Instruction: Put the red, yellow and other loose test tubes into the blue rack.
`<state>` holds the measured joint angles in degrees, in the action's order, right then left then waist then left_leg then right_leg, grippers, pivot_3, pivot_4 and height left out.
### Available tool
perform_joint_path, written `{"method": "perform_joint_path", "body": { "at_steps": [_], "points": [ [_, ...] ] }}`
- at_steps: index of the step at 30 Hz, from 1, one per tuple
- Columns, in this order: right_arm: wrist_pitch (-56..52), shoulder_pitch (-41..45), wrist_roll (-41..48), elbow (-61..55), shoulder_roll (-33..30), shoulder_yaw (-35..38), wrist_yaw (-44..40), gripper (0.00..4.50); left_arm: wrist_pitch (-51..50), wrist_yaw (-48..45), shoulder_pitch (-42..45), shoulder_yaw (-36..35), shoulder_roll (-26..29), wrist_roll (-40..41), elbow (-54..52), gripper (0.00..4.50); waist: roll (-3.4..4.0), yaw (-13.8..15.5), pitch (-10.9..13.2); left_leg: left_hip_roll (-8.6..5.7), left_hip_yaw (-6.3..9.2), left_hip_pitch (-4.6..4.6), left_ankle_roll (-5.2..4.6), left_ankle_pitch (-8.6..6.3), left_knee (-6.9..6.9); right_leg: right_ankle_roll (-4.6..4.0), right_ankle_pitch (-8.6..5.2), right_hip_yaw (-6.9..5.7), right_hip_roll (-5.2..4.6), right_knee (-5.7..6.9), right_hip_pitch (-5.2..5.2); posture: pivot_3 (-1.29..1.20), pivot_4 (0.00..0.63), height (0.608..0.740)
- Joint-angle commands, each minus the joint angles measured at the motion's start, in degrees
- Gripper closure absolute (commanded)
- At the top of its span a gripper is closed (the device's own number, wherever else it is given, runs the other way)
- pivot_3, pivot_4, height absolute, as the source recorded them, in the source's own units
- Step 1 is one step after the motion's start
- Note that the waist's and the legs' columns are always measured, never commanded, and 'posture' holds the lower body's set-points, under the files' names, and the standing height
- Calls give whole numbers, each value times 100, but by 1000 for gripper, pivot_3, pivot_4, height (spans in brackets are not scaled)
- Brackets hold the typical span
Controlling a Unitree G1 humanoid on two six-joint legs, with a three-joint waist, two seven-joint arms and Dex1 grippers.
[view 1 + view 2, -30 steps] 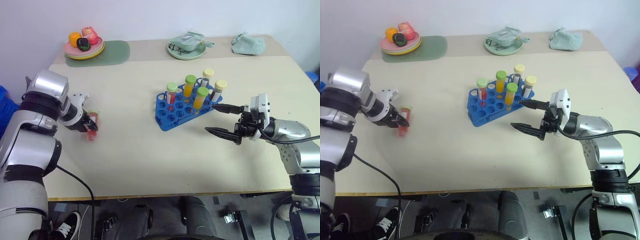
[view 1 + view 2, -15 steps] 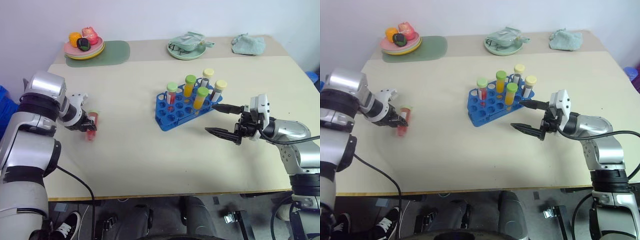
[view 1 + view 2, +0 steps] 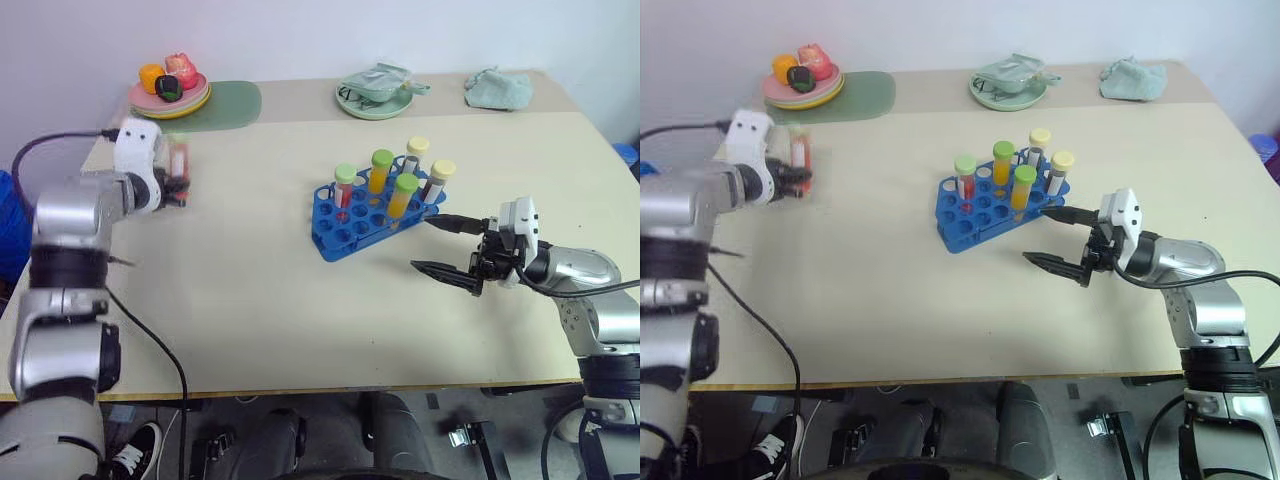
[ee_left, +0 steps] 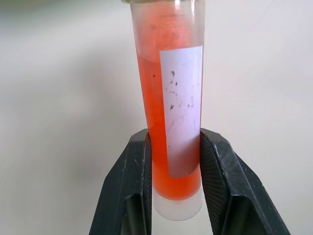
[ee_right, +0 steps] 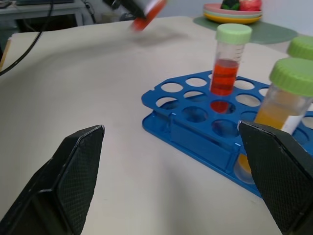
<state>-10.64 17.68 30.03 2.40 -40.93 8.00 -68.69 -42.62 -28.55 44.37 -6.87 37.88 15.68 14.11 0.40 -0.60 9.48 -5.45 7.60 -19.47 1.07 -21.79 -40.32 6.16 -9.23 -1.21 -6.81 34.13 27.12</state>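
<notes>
The left gripper (image 4: 173, 183), clamped on the red test tube (image 4: 168, 98), has lifted it off the table (pickup done); the blue rack (image 3: 372, 212) waits well apart, beside the wide-open right gripper (image 3: 447, 245).

The test tube (image 4: 171, 112) is clear, glossy plastic with a matt paper label (image 4: 182, 112) — the blue rack (image 3: 370, 215) shiny moulded plastic — the table (image 3: 300, 320) smooth, matt; a crumpled cloth (image 3: 497, 88) lies at its far right corner.
</notes>
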Motion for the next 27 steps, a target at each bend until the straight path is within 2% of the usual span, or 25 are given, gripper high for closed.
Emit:
{"method": "perform_joint_path", "body": {
  "at_steps": [1,8,12,18,21,27],
  "points": [
    [181,-49,19,-48,66,211,109,0,986,-179,-454,-384,-134,180,-1034,3734,0,-6,0,0,-2,2,0,0,1,0,0,0,0,1,-1,0,150,740],
    [304,-295,-10,49,61,449,345,0,2808,-1019,-1584,-188,-802,463,-1961,3734,0,24,-1,1,-7,6,-1,0,2,0,0,4,0,-3,-5,0,150,740],
    [317,-467,15,17,-42,626,371,0,3567,-1439,-1873,50,-1273,594,-1970,3734,0,54,-1,0,-11,7,-2,-1,0,0,0,4,-1,-4,-9,0,150,740],
    [320,-605,25,-66,-89,770,449,0,4407,-1533,-1649,624,-2120,276,-1253,3734,-1,140,-2,1,-31,20,-4,-2,-2,0,2,5,1,-6,-25,0,150,740],
    [307,-692,23,-202,-52,780,523,0,5227,-1578,-1444,1018,-2391,-233,-537,3734,-2,149,-3,-1,-37,25,-6,-2,-4,2,2,4,1,-11,-35,0,150,740],
    [301,-812,40,-314,-48,834,668,0,6283,-1028,-750,1261,-3047,-876,1045,3734,-3,144,-3,-1,-41,28,-8,-3,-5,5,4,4,1,-13,-38,0,150,740]
  ]
}}
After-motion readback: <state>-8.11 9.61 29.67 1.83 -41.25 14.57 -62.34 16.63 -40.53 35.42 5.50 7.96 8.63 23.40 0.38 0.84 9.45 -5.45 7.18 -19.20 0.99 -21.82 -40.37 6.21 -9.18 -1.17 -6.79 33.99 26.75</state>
